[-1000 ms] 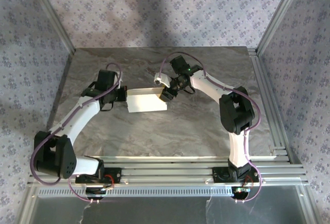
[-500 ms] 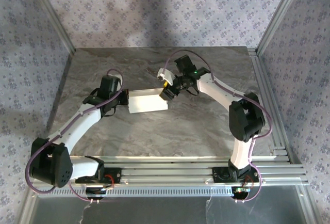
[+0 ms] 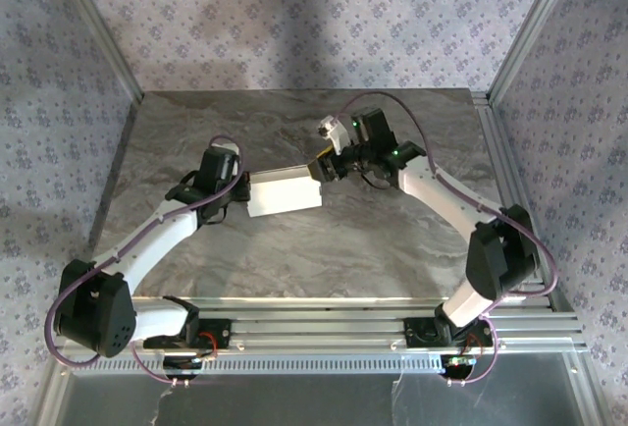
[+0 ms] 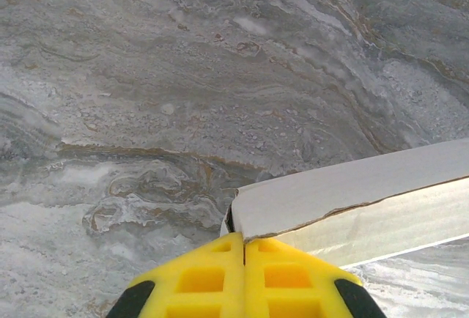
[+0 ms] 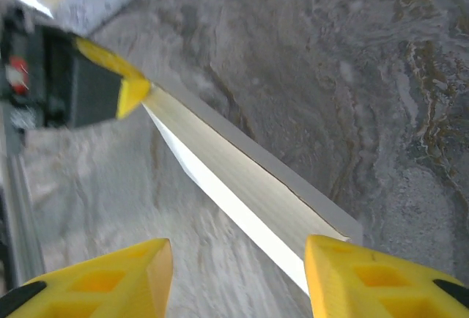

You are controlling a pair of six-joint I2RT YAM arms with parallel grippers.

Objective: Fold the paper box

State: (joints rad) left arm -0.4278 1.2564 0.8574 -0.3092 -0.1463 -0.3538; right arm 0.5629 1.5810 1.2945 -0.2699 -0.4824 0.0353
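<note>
The paper box (image 3: 285, 193) is a pale, partly folded cardboard piece on the marbled table, mid-left in the top view. My left gripper (image 3: 243, 190) is at its left end. In the left wrist view its yellow fingers (image 4: 244, 241) are pressed together, with the corner of the paper box (image 4: 344, 201) pinched in the seam at their tips. My right gripper (image 3: 324, 169) is at the box's right end. It stands open (image 5: 238, 274), and the near end of the paper box (image 5: 242, 179) lies just beyond its right fingertip (image 5: 352, 274). The left gripper (image 5: 110, 87) shows at the box's far end.
Aluminium frame rails (image 3: 510, 200) border the table on the right and near sides, and patterned walls close off the back and both sides. Bare marbled surface (image 3: 324, 259) lies in front of the box.
The right arm has swung out to the right and its gripper has risen at the box's end. The box and my left gripper have slid slightly right and turned a little.
</note>
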